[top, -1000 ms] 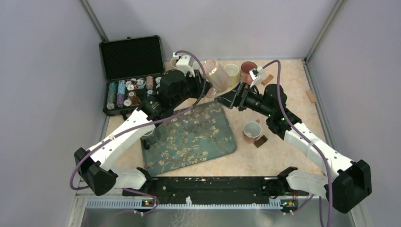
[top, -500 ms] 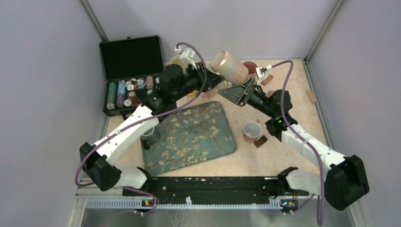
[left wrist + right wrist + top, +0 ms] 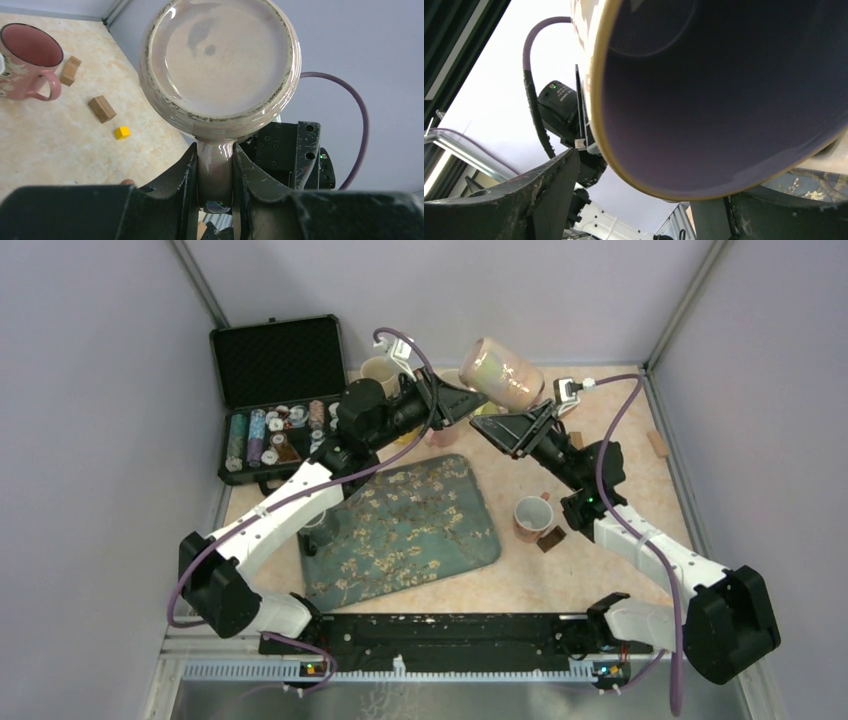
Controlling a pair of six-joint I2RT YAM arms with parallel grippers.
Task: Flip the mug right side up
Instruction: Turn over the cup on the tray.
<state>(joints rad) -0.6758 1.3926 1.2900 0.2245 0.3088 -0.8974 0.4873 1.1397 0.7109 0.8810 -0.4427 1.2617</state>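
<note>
The mug [image 3: 505, 373] is glossy pinkish-cream and hangs tilted in the air above the back of the table. My left gripper [image 3: 455, 400] is shut on its handle [image 3: 215, 167]. The left wrist view faces its round base [image 3: 220, 65]. My right gripper [image 3: 518, 428] sits just below and to the right of the mug, jaws open. In the right wrist view the dark inside of the mug [image 3: 734, 85] and its yellowish rim fill the space above and between the fingers. The left finger [image 3: 541, 192] stands apart from the rim; the other finger sits low under the mug's lower edge.
An open black case [image 3: 280, 360] of poker chips stands at the back left. A floral mat [image 3: 410, 525] lies mid-table. An upright pink mug [image 3: 530, 515] and a wooden block [image 3: 551, 537] sit to its right. Another pink mug [image 3: 30, 57], small blocks [image 3: 102, 108] and a yellow cube [image 3: 122, 132] lie at the back.
The left arm lifted the mug up and to the right, tipping it over. The right gripper rose beneath the mug's mouth and its jaws narrowed somewhat.
</note>
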